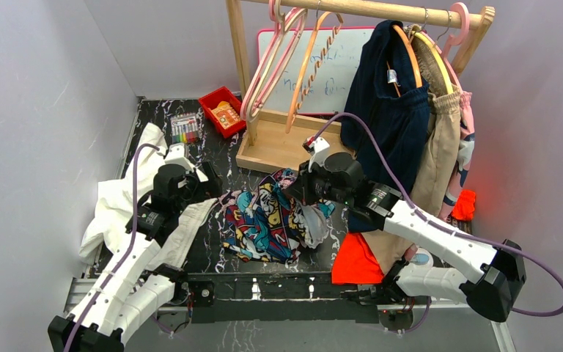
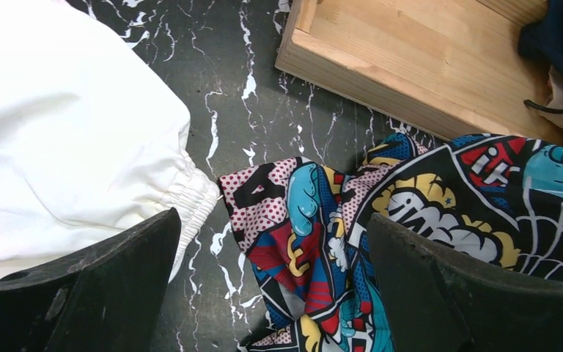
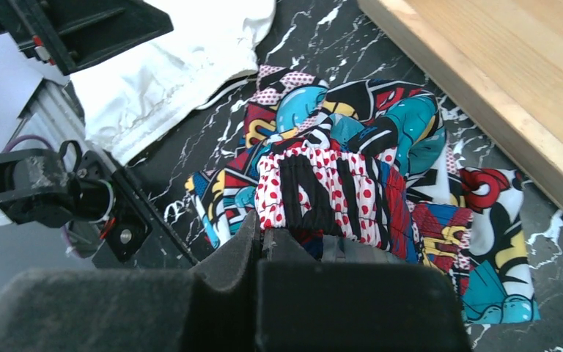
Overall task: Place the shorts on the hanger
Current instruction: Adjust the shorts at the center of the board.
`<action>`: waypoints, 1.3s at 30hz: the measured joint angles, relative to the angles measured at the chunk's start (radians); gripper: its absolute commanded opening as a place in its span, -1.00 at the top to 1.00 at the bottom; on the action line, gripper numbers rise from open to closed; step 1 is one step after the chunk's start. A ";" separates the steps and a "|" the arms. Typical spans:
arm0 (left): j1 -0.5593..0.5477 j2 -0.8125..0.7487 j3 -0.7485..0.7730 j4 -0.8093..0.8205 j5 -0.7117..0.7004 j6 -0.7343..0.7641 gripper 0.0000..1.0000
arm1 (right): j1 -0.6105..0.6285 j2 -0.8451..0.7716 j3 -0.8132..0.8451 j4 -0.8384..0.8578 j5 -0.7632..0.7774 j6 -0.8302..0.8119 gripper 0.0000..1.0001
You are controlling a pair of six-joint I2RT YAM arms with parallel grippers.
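Observation:
The comic-print shorts (image 1: 267, 220) lie crumpled on the black marble table, between the two arms. My right gripper (image 1: 291, 192) is at their upper right edge. In the right wrist view it (image 3: 264, 231) is shut on the red-dotted elastic waistband of the shorts (image 3: 352, 147), which bunches up just past the fingertips. My left gripper (image 2: 271, 242) is open and wide, well above the table, and the left edge of the shorts (image 2: 440, 191) is seen between its fingers. The light-orange hanger (image 1: 311, 66) with the zigzag bar hangs on the wooden rail at the back.
A white cloth (image 1: 121, 202) lies under and beside the left arm. The rack's wooden base (image 1: 278, 143) sits just behind the shorts. Pink hangers (image 1: 264, 66), a navy garment (image 1: 392, 95) and a beige one (image 1: 440, 147) hang on the rail. An orange cloth (image 1: 355, 260), red tray (image 1: 222, 110) and marker box (image 1: 185, 128) are nearby.

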 measured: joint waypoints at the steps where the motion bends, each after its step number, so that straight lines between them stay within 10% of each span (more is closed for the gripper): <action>1: 0.000 -0.002 0.000 0.000 0.008 0.003 -0.96 | 0.000 0.001 0.000 0.001 -0.014 -0.002 1.00; 4: 0.000 -0.014 0.000 0.011 0.078 0.019 -0.97 | 0.000 0.011 0.000 0.008 -0.050 -0.001 0.97; 10: -0.002 -0.080 -0.024 0.111 0.362 0.031 -0.97 | 0.000 0.074 -0.027 0.049 -0.105 0.031 0.13; 15: -0.005 -0.082 -0.027 0.143 0.442 0.042 -0.97 | 0.000 0.092 -0.037 0.029 -0.099 0.024 -0.19; 26: -0.022 0.041 -0.027 0.142 0.454 0.084 -0.96 | 0.000 -0.126 -0.098 -0.103 0.145 -0.026 -0.21; 39: -0.438 0.341 0.104 0.143 0.187 0.154 -0.90 | 0.000 -0.225 -0.220 -0.164 0.358 0.046 -0.20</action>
